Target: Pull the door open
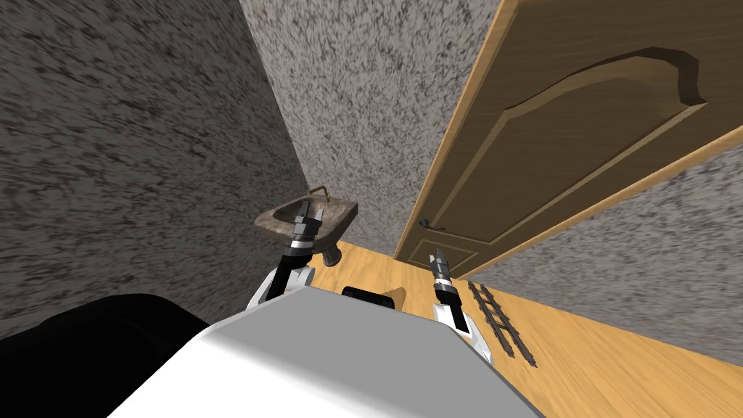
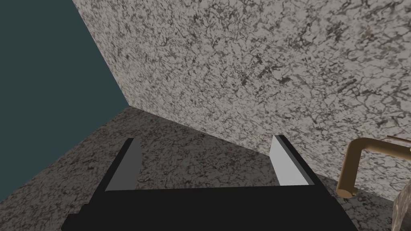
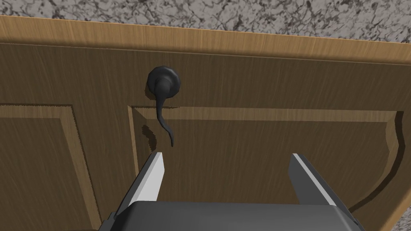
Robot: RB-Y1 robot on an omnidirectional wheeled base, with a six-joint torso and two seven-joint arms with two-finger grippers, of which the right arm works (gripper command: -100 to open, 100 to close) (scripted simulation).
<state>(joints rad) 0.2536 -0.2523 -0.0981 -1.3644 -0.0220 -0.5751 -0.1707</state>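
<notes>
Near the door [image 3: 261, 180] edge, right claw [image 3: 227, 155] spread, short of handle [image 3: 162, 86]. Centre it between fingers [image 3: 150, 180], pinch, pull back. Left claw [image 2: 206, 138] spread above sink [image 1: 272, 221].

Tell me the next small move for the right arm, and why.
Probably ease the right gripper forward and sideways until the handle sits between its open fingers. The handle lies ahead of the fingertips, off toward one finger, so closing here would miss it.
</notes>
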